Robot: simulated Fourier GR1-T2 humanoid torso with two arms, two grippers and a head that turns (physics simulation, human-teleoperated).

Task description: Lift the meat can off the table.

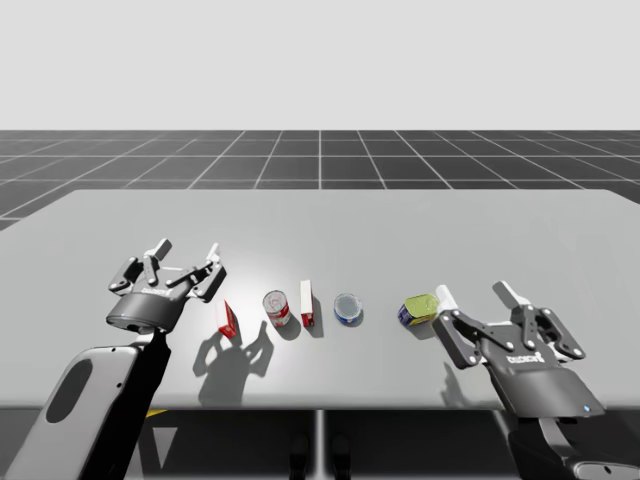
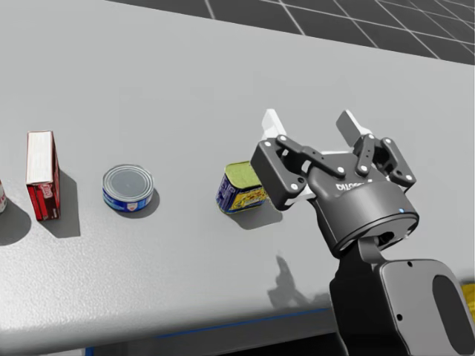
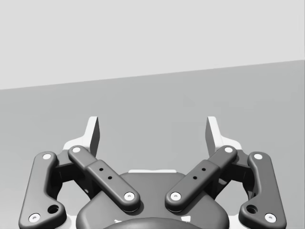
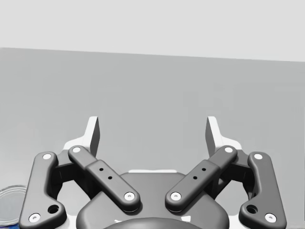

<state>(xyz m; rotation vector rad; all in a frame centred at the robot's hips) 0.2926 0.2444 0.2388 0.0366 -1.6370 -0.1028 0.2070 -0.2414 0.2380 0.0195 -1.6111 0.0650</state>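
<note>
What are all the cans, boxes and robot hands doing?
left gripper: open, empty
right gripper: open, empty
blue rectangular meat can: on the table, not gripped
flat round blue can: upright, sealed
red-and-white round can: upright
slim red box: standing on end
small red box: on the table

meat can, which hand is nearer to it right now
Right. My right hand is open just beside the meat can, not gripping it. My left hand is open at the far end of the row of items.

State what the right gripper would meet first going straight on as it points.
Probably nothing: ahead of the right gripper lies bare table; the meat can sits beside it, off that line.
</note>
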